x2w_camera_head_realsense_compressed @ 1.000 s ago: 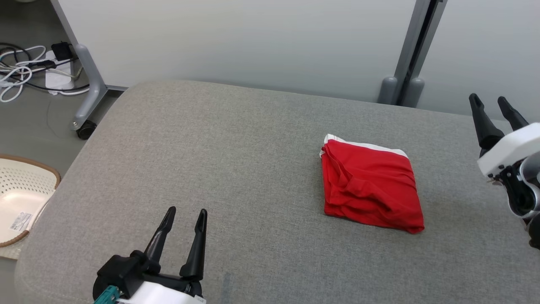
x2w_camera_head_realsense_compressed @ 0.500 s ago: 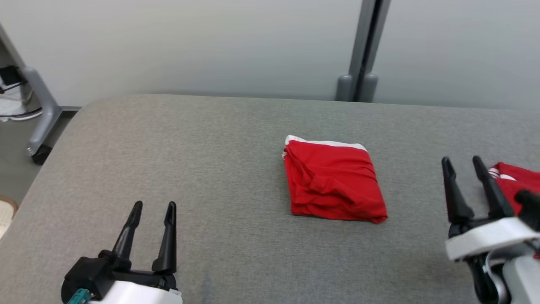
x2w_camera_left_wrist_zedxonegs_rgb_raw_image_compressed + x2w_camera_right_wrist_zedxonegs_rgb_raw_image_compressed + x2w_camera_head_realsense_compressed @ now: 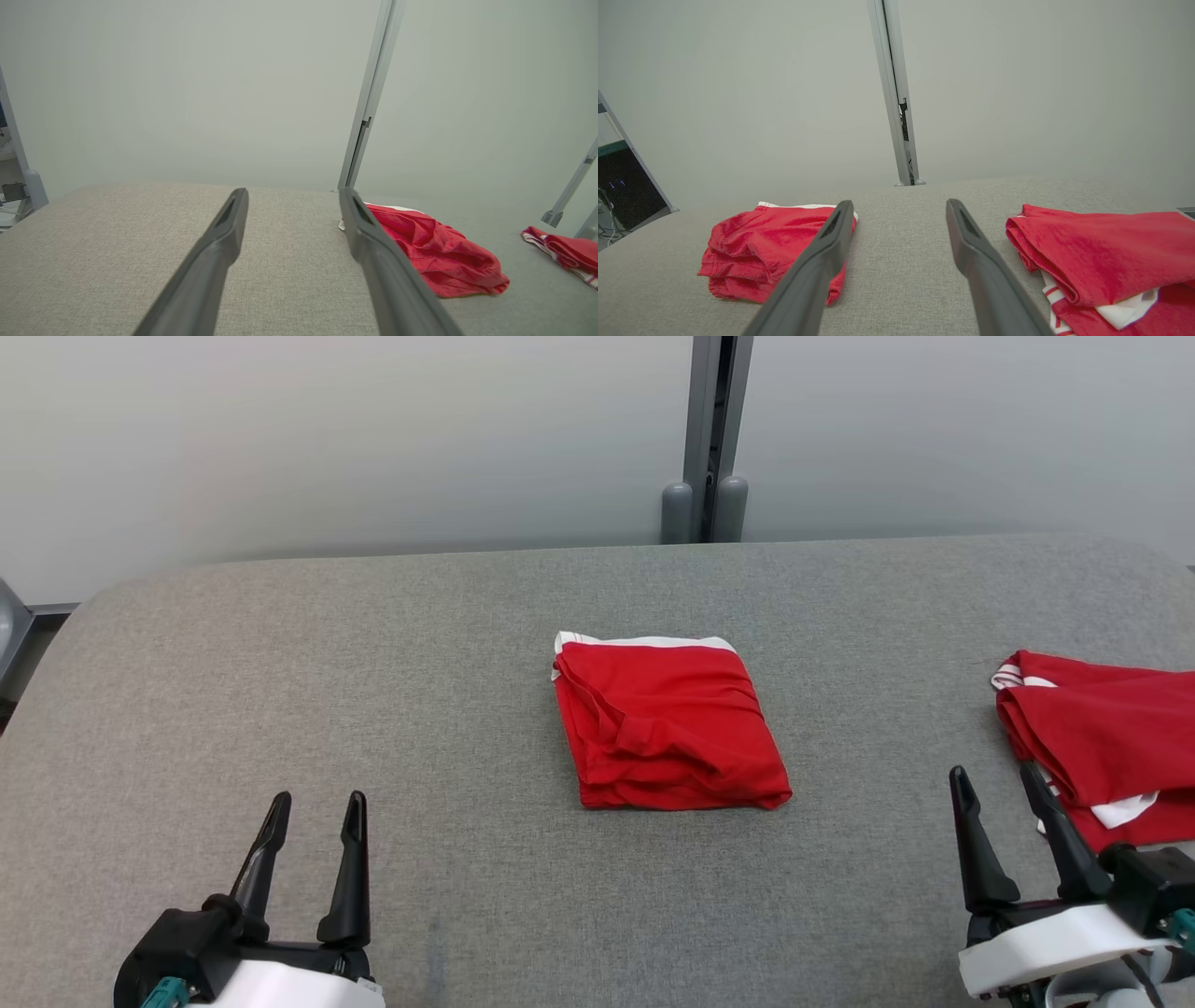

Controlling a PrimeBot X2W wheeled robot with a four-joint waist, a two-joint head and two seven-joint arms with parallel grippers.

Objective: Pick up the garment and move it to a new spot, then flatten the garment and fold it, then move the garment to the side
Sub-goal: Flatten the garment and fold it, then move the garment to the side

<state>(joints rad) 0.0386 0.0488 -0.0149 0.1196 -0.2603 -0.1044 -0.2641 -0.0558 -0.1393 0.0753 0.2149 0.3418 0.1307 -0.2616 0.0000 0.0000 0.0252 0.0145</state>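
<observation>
Folded red garment (image 3: pixel 667 733) lies mid-table (image 3: pixel 373 663), untouched. My head view has swung right, revealing a second red pile (image 3: pixel 1102 747) at the right edge. The left gripper (image 3: pixel 317 798) and right gripper (image 3: pixel 991 771) stand wide open and empty, the right one now lowered beside that pile. I judge the fold done, with the move aside outstanding.

The square-folded red fabric garment (image 3: pixel 667 737) shows a white band along its far edge, the second rumpled red cloth garment (image 3: pixel 1102 733) carries white stripes and a white patch, the woven fabric-covered bench (image 3: pixel 373 663) is mottled grey, and the long tapered fingers (image 3: pixel 350 868) are black.
</observation>
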